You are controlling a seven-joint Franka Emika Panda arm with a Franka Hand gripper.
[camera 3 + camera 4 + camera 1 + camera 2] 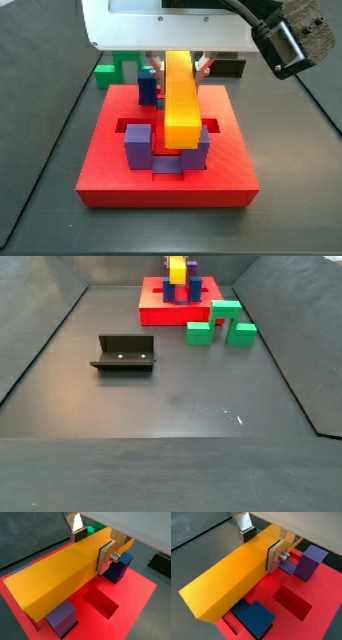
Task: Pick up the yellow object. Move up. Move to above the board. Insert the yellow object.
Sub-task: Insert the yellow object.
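A: Where is the gripper (99,548)?

B: It hangs right over the board (234,170), and its 2 silver fingers (274,555) clamp the sides of the yellow object (60,574). Both wrist views show a plate flat against the bar's side.

A: So the claw is closed on the bar?

B: Yes, it grips the bar near its middle, and the bar sticks out past the fingers both ways.

A: And where is the bar against the board?

B: In a side view the yellow object (181,100) lies level over the board, off to the right, above the right-hand purple-blue posts (139,145). Its underside does not touch the red surface.

A: What do the wrist views show under it?

B: An open recessed slot (101,603) in the red face just beside the bar, and posts (309,561) close by on both sides.

A: Anything else on the floor?

B: Green blocks (218,325) stand just beside the board (158,314), and the fixture (124,354) sits well apart from them.
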